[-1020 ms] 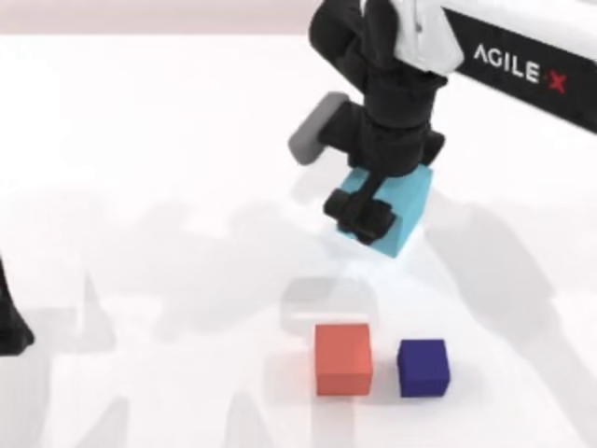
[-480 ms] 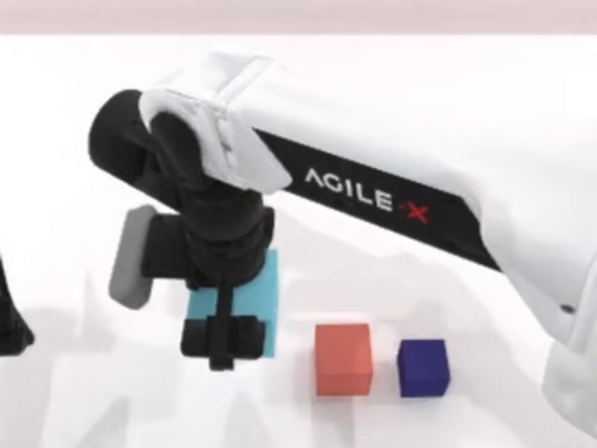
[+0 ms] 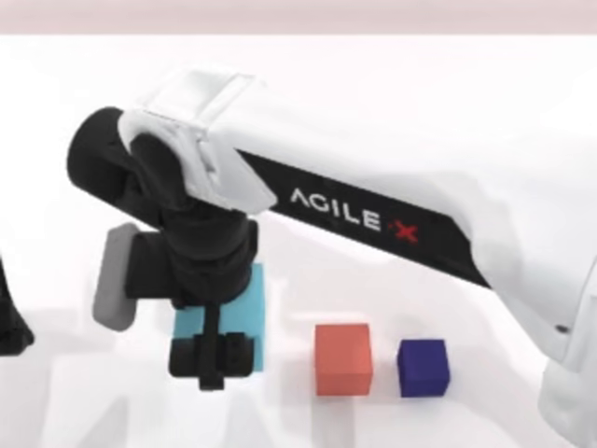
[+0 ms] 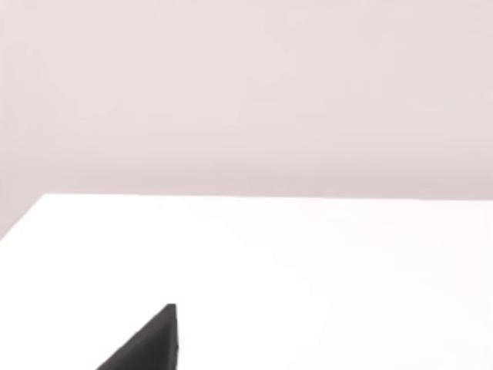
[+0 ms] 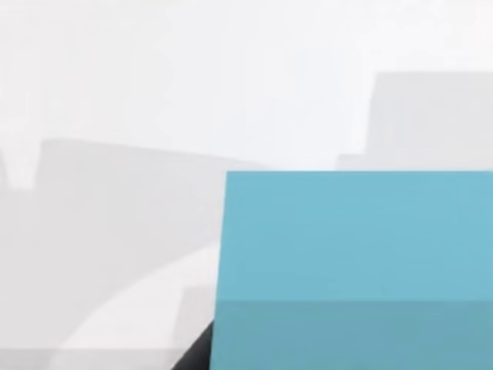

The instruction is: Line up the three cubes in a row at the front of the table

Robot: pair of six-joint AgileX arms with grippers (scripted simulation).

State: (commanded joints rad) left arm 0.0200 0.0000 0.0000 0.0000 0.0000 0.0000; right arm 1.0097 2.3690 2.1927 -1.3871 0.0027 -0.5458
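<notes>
White table [image 3: 84, 140]: glossy, broad, with a pale pinkish band along the top view's far edge; the same surface and a pinkish backdrop fill the left wrist view.
Right arm [image 3: 373, 219]: reaches from the right side across the table to the left of centre, white shell over black links (the AGILE X lettering shows on its side).
Right gripper [image 3: 213, 359]: points down at the front of the table, clenched on the cyan cube, fingers on opposite faces of it.
Cyan cube [image 3: 244, 313]: the largest of the three, held in the right gripper at the front, left of the red cube with a gap between them; the wrist and gripper cover much of it from above. In the right wrist view its cyan faces [image 5: 354, 262] fill the lower part of the picture, above shadowed table.
Red cube [image 3: 343, 358]: mid-sized, resting on the table at the front, between the cyan and navy cubes, square to the table edge.
Navy cube [image 3: 423, 367]: smallest, resting just right of the red cube, not touching it.
Left arm [image 3: 9, 322]: only a dark sliver shows at the left edge of the top view, parked; whether its jaws are released or clenched I cannot tell.
</notes>
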